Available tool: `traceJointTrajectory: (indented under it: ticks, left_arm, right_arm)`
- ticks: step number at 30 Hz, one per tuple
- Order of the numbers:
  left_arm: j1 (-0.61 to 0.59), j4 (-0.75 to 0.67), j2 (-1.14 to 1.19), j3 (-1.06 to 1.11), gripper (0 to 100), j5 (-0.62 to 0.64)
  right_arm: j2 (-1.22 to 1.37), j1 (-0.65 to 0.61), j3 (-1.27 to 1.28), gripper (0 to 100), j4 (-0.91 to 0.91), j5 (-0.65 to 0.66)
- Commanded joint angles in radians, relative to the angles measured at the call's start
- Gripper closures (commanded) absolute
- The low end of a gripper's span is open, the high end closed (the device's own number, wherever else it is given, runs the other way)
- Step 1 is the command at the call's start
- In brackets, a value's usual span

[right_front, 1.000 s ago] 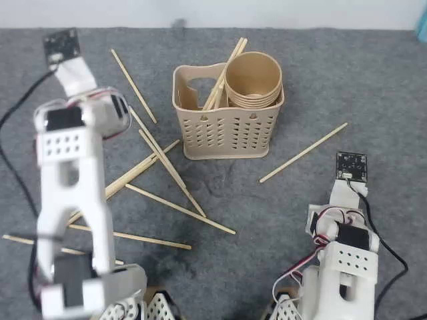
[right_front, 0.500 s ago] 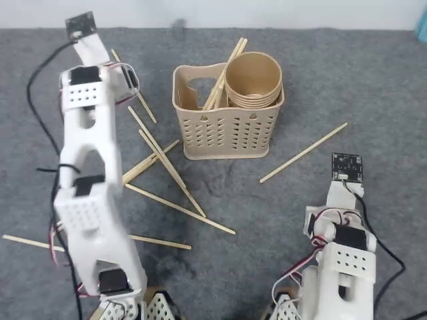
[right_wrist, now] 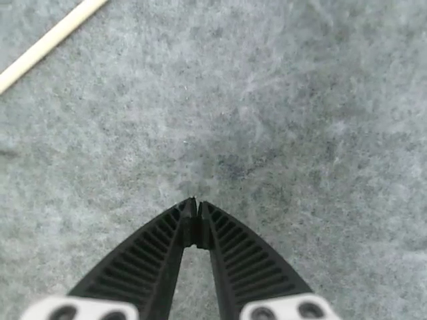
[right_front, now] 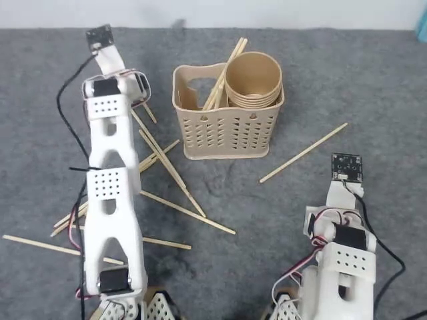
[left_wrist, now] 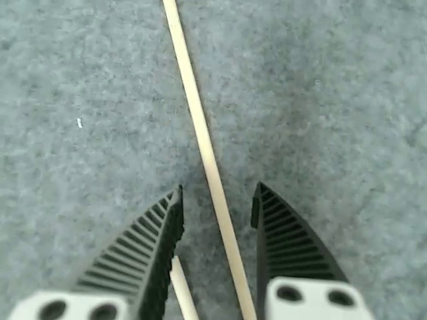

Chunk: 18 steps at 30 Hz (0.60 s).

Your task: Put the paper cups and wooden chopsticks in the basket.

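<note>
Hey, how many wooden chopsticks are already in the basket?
2. Both wooden chopsticks lean side by side in the basket, in the compartment next to the paper cups, tips poking past the far rim. Others may be hidden inside.

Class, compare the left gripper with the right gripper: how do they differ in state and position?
The left gripper is open; the right gripper is shut. The left gripper straddles a chopstick on the grey mat; the right gripper has another chopstick well off its tips. Both are black and ribbed, point down and hold nothing.
</note>
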Motion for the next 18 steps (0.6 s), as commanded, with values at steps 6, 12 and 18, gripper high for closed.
traceJointTrajectory:
  ticks: [6,12,18]
  left_arm:
    - [0.035,0.038,0.051,-0.13,84,0.006]
    - [0.035,0.11,0.049,-0.128,95,0.009]
    - [0.068,0.261,0.046,-0.134,99,0.011]
  right_arm:
    - [-0.021,0.002,-0.008,99.1,-0.016,0.014]
    - [-0.015,0.002,-0.009,99.1,-0.015,0.014]
    - [-0.015,0.001,-0.009,99.1,-0.015,0.015]
